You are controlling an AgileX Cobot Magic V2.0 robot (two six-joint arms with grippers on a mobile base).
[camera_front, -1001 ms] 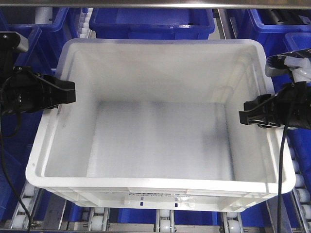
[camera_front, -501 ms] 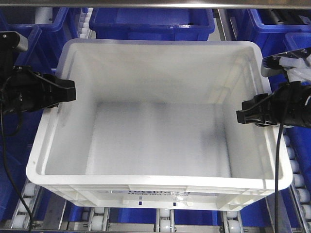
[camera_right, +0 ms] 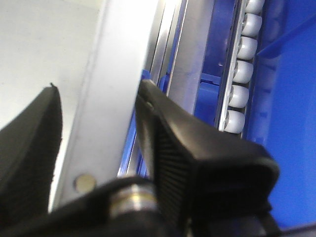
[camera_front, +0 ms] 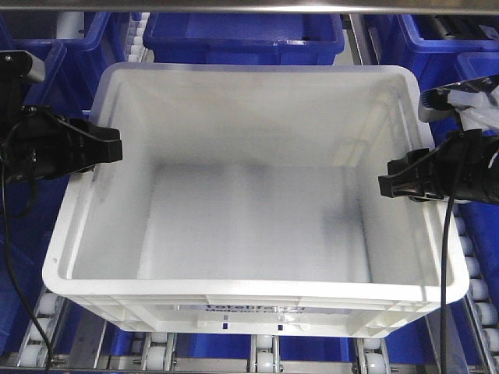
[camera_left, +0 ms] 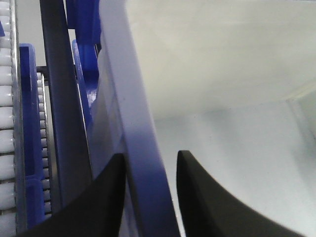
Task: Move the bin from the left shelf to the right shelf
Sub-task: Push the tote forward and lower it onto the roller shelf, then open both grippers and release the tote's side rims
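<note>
The bin [camera_front: 249, 290] is a large white crate, empty, resting on roller tracks in the middle of the front view, with print on its front wall. My left gripper [camera_front: 115, 153] straddles its left rim, one black finger inside and one outside, shut on it. My right gripper [camera_front: 383, 185] is shut the same way on the right rim. In the left wrist view the bin rim [camera_left: 133, 108] runs between the fingers of the left gripper [camera_left: 150, 157]. In the right wrist view the right gripper [camera_right: 98, 88] pinches the bin rim [camera_right: 118, 49].
Blue bins stand behind [camera_front: 242, 35], at the back right [camera_front: 452, 47] and lower left [camera_front: 27, 234]. White rollers [camera_front: 265, 360] carry the crate; more rollers [camera_right: 242, 69] run beside its right side. A metal shelf bar [camera_front: 249, 5] crosses the top.
The bin has shifted slightly left and away from the camera with both grippers on its rims. The print on its front wall shows more.
</note>
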